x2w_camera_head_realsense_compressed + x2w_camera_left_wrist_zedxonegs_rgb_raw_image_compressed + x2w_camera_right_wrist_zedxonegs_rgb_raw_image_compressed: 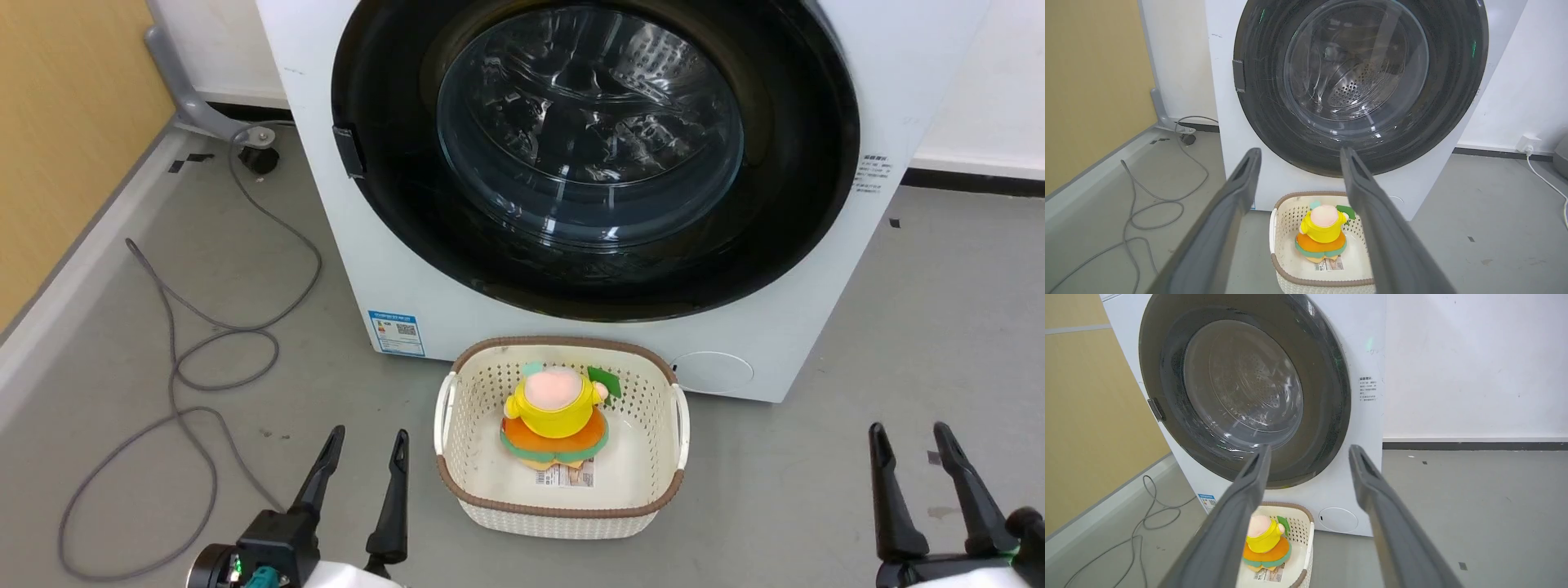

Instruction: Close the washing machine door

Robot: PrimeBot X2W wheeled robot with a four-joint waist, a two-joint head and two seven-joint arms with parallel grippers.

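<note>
Head view first: the washer [343, 269] sits square in front of the robot and its door [592, 139] looks shut; the black ring lies flush against the white front with no gap showing along the edge, and the small tab [349, 151] on the rim's left side sits tight against the panel. The left gripper [368, 433] hangs low at the bottom left with fingers spread and nothing between them; the right gripper [908, 429] does the same at the bottom right; both are well apart from the door. Between them on the floor [898, 310] is a white basket [563, 510] with a yellow stuffed toy [555, 408] in it, just in front of the washer; a grey cable [175, 359] loops off to the left.

Left wrist view: the left gripper [1301, 151] is wide open and empty, aimed at the door [1359, 77] from a distance; the glass shows the drum behind it, and the rim looks seated all the way round as far as it's visible.

Right wrist view: the right gripper [1310, 448] is also open, holding nothing; from this angle the door [1245, 388] lies flat on the front.

So the job looks basically done; whether the latch has actually clicked can't be told, so at most a firm press on the tab side would be left.
</note>
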